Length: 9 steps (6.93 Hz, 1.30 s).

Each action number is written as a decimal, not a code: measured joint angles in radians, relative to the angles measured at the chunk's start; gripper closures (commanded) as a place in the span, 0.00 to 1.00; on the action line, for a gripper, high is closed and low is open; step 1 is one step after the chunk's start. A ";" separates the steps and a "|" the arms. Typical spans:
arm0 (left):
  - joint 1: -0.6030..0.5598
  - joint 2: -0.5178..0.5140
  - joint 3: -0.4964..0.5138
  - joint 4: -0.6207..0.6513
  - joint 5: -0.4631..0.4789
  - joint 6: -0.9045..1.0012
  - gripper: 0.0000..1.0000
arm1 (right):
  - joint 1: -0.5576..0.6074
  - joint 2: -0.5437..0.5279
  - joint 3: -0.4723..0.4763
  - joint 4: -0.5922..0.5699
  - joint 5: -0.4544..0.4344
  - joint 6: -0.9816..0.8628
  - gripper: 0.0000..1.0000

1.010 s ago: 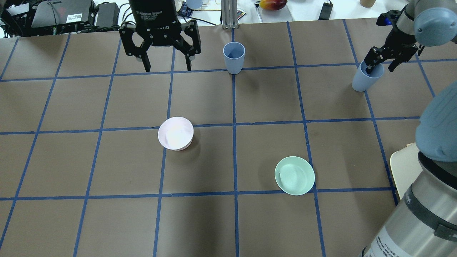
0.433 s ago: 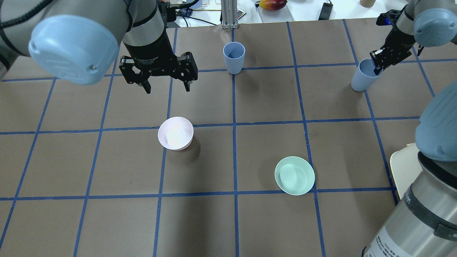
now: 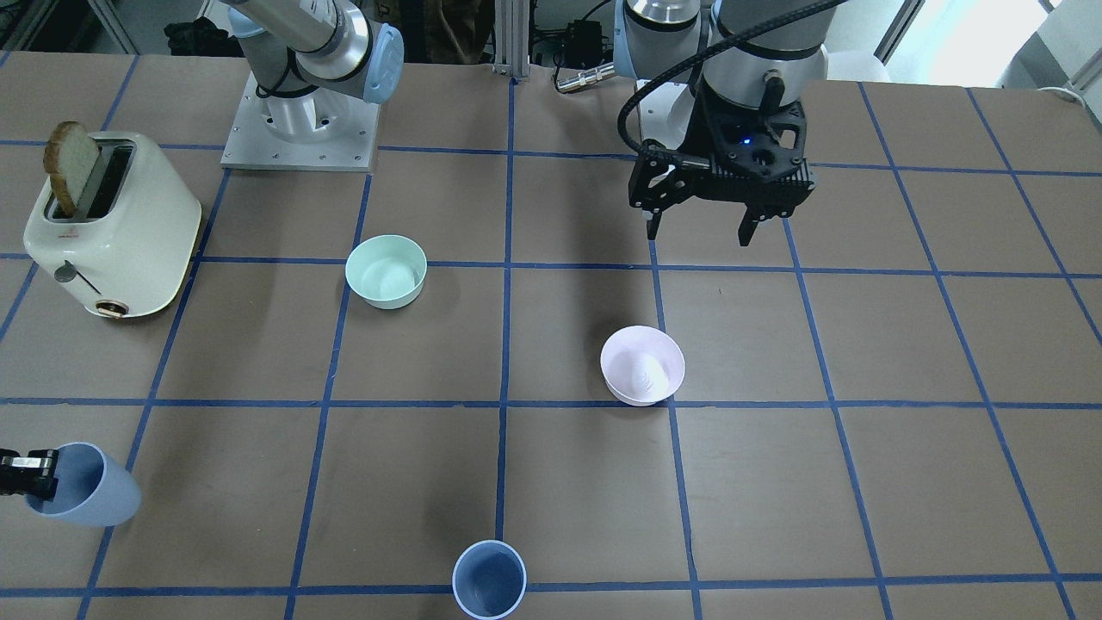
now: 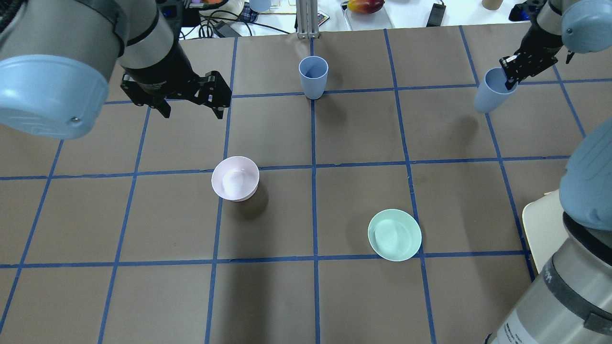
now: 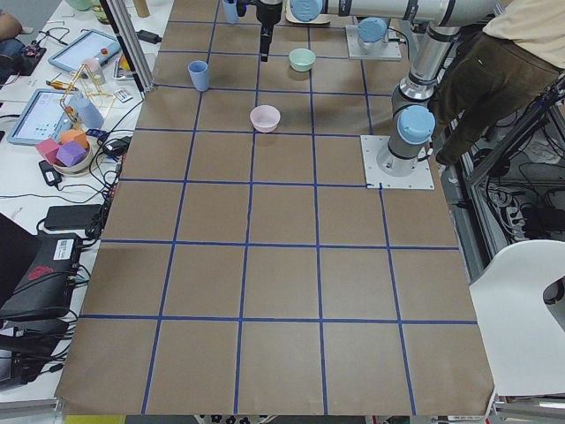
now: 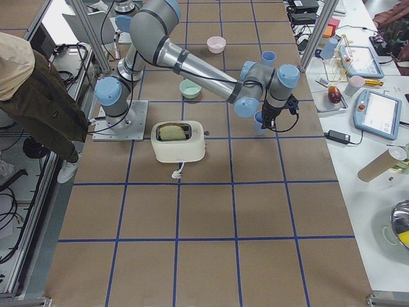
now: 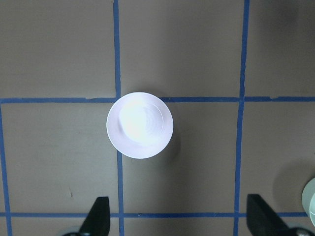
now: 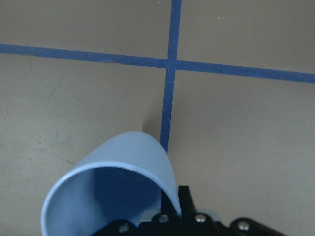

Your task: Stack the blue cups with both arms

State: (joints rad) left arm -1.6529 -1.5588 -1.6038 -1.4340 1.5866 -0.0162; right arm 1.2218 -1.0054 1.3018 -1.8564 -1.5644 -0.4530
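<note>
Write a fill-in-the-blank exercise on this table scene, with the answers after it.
The right gripper is shut on the rim of the tilted blue cup, while the left gripper is ____.
The pink bowl lies nearer the ____ gripper.
The other blue cup stands ____ on a blue tape line.
Missing words: open; left; upright.

Silver-grey arms point(image 3: 297, 30), pale-blue joint caps point(image 4: 48, 95), black pincers point(image 3: 698, 238).

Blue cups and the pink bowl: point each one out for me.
held blue cup point(image 4: 486, 99), overhead view, outer wall
standing blue cup point(image 4: 313, 86), overhead view, outer wall
pink bowl point(image 4: 235, 177), overhead view, inner floor
</note>
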 measured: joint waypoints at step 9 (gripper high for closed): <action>0.060 0.036 -0.001 -0.003 -0.009 0.009 0.00 | 0.451 0.059 -0.378 0.204 0.127 0.840 1.00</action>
State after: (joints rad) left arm -1.5931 -1.5231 -1.6043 -1.4367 1.5775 -0.0076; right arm 1.6726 -0.9467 0.9234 -1.6522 -1.4372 0.3874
